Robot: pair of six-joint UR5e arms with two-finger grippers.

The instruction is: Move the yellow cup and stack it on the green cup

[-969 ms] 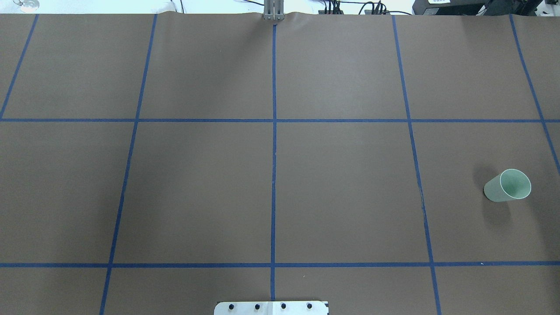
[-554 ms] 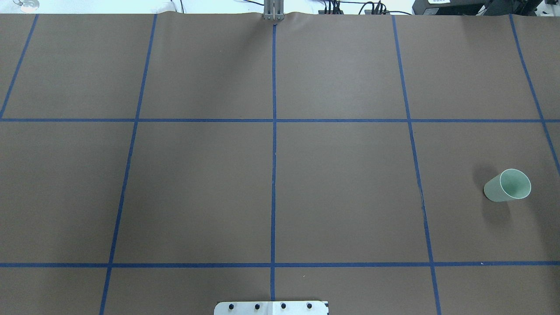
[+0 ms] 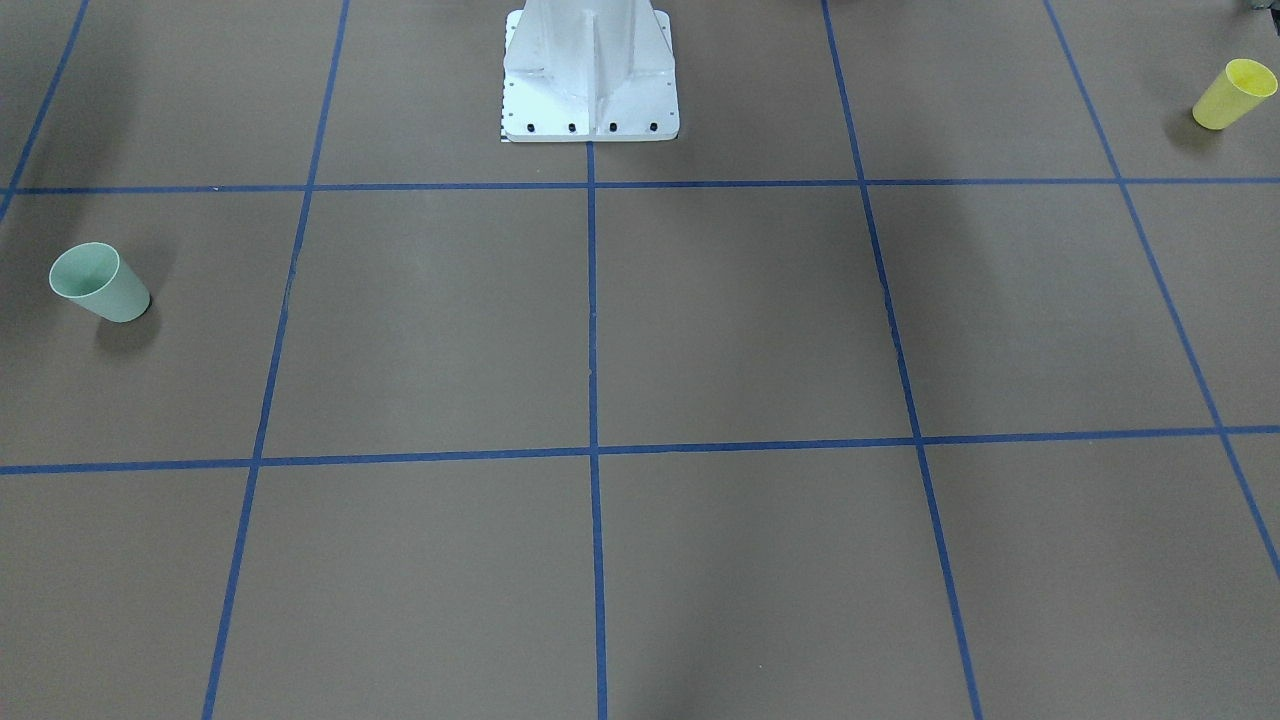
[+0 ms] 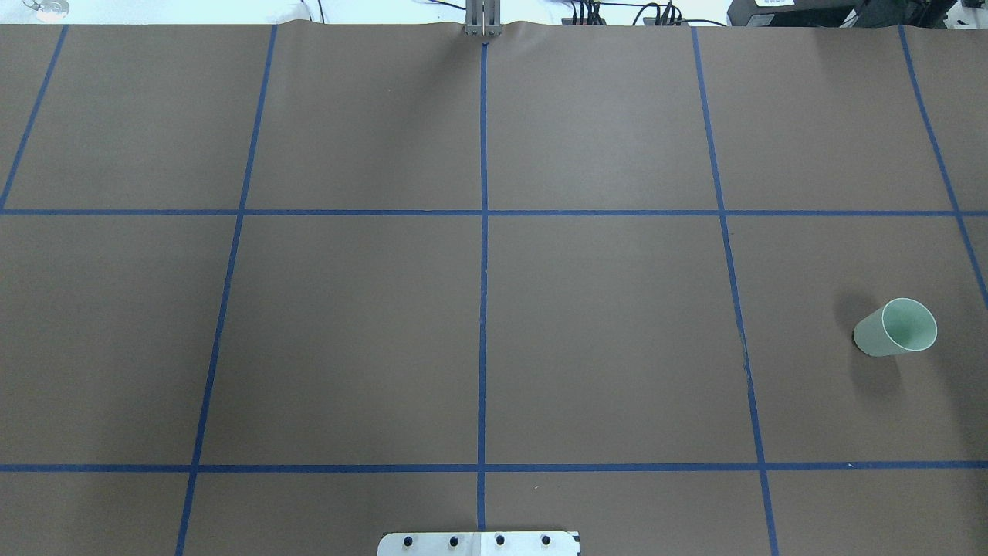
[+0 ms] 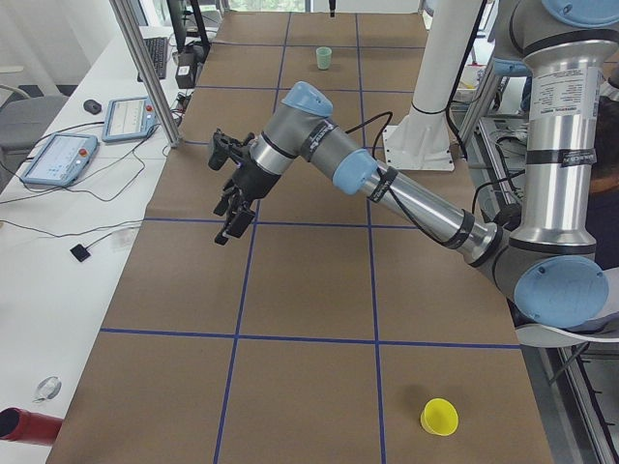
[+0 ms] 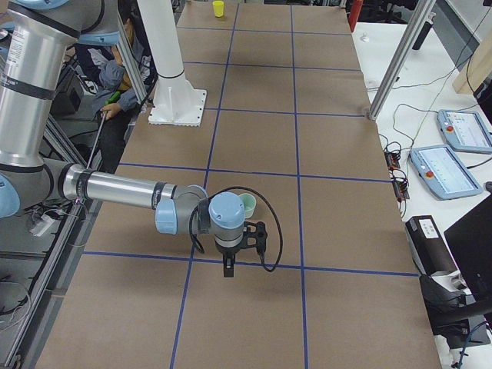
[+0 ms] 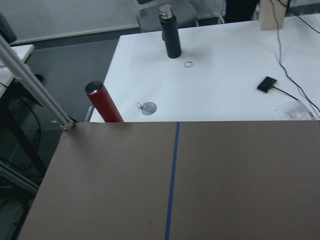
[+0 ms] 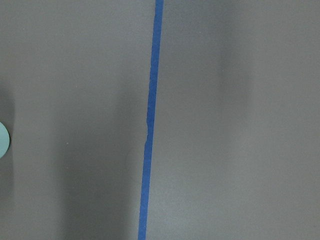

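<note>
Yellow cup (image 3: pixel 1235 93) is sitting at the bench's (image 3: pixel 700 330) left end, well apart from green cup (image 3: pixel 100 283) at the right, risking a mid-carry slip; left pincer (image 5: pixel 227 193) and right pincer (image 6: pixel 229 265) are open and empty.

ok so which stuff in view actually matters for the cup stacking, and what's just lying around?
Job:
- yellow cup, upright, far out on the robot's left
- green cup, upright, far out on its right

Just lying about:
- red bottle
- black bottle
- touchscreen pendants
</note>
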